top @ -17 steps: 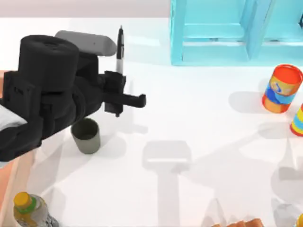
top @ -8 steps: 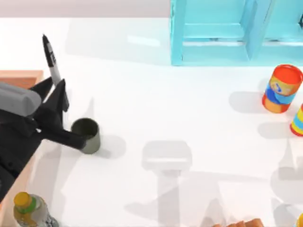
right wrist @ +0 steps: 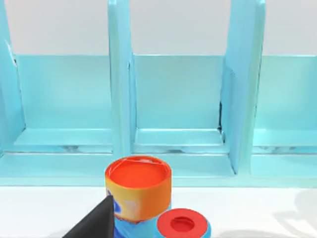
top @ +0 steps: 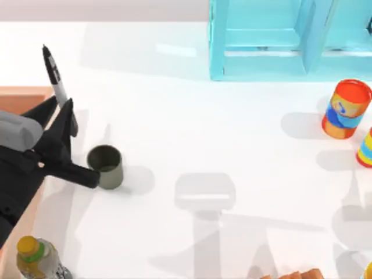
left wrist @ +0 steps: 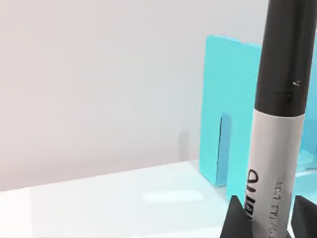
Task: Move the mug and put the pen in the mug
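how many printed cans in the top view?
2, maybe more hidden: an orange-blue printed can at the table's right, and a striped printed can cut off by the right edge just below it.

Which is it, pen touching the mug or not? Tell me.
Apart. The top view shows the pen held up in the left claw, its tip pointing away from the mug, with bare table between them.

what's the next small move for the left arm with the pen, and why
Probably carry the pen toward the top view's right and tip it upright over the mug. The left end effector grips the pen's lower barrel, but the pen leans away to the mug's left, and the mug's dark opening is free.
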Robot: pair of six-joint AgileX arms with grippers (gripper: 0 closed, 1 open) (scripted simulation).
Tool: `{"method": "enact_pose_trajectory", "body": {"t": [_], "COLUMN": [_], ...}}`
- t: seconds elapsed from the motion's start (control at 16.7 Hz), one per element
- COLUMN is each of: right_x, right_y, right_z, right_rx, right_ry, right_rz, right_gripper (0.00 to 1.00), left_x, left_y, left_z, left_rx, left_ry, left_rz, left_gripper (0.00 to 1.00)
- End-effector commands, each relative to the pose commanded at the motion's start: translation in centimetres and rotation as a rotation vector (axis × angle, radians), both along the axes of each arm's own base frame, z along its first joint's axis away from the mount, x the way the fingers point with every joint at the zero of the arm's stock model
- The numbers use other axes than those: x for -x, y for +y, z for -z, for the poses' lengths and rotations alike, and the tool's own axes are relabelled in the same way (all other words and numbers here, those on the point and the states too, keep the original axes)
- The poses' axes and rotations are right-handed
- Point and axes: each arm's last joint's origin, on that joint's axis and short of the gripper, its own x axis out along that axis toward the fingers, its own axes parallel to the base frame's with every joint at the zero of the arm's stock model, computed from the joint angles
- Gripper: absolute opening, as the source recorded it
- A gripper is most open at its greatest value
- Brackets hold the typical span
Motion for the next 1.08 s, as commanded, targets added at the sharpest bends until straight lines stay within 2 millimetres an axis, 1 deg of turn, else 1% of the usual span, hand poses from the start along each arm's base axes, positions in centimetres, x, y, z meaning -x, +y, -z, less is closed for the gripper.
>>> {"method": "enact_pose_trajectory", "body": {"t": [0.18, 0.48, 0.6, 0.9, 1.08], "right_x": [0.0, 0.0, 0.0, 0.0, 0.0], "right_y": [0.0, 0.0, 0.0, 0.0, 0.0], "right_z": [0.0, 0.0, 0.0, 0.0, 0.0], "right_rx": [0.0, 0.0, 0.0, 0.0, 0.0], "right_ry": [0.0, 0.0, 0.0, 0.0, 0.0], "right_rz": [0.0, 0.0, 0.0, 0.0, 0.0], "right_gripper": [1.0, 1.0, 1.0, 1.0, 1.0], "left_x": [-0.7, -3.0, -3.6, -3.9, -3.9], "left_y": [-0.3, -1.1, -1.3, -1.3, -1.3], "left_z": [0.1, 1.2, 1.5, 1.6, 1.6], "left_rx": [0.01, 0.003, 0.002, 0.002, 0.002], "left_ry": [-0.003, 0.002, -0.002, -0.005, -0.005], "left_rz": [-0.002, -0.004, -0.004, -0.003, -0.003], "left_gripper": [0.0, 0.0, 0.0, 0.0, 0.23]}}
